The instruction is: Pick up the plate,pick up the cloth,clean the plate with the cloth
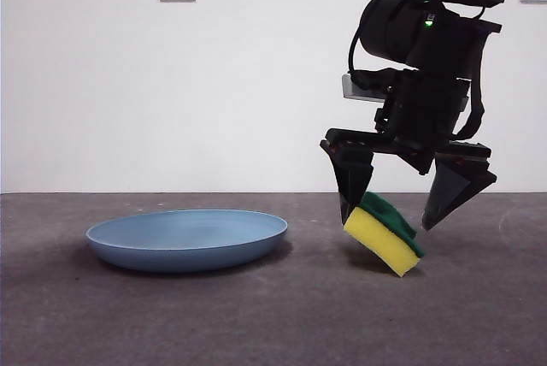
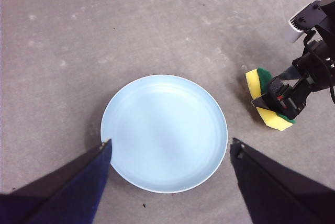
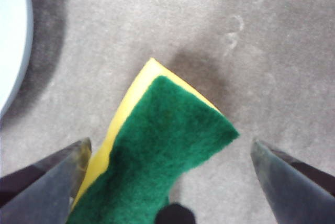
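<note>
A: Where, relative to the right gripper (image 1: 408, 205)?

B: Sponge (image 1: 384, 233) between the spread jaws, tilted on one low corner against the grey table (image 1: 256, 323), leaning on one jaw, apart from the other; not clamped. Long axis slanting across the gap, green layer uppermost.

A: And the light-blue plate (image 1: 187, 239)?

B: Flat on the table, well apart from the sponge, below and to the right of the left gripper (image 2: 170, 148); jaws wide, touching nothing, nearer arm for the plate.
</note>
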Action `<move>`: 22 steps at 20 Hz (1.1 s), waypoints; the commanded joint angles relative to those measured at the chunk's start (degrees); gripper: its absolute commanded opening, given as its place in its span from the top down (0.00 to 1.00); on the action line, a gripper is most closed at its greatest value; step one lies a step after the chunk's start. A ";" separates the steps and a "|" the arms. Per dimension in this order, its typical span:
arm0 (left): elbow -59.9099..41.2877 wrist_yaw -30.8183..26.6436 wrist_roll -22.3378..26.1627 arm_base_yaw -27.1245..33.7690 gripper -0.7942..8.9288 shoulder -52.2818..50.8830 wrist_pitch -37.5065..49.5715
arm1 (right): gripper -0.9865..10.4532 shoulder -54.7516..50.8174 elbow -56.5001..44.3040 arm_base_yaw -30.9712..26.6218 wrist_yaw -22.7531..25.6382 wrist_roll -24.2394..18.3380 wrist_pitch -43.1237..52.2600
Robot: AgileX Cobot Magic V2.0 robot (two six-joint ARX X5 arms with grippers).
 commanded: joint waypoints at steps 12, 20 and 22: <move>0.02 -1.70 -0.31 -0.20 0.53 0.11 0.02 | 0.47 -2.01 3.61 0.63 -3.52 0.85 0.15; 0.02 -4.70 3.15 -0.15 0.93 0.11 0.90 | 0.92 -14.08 3.78 1.05 -3.48 0.09 -5.44; 0.02 -4.98 3.32 -0.15 0.93 0.09 2.03 | 0.92 -19.21 3.76 1.05 -3.45 -0.90 -6.25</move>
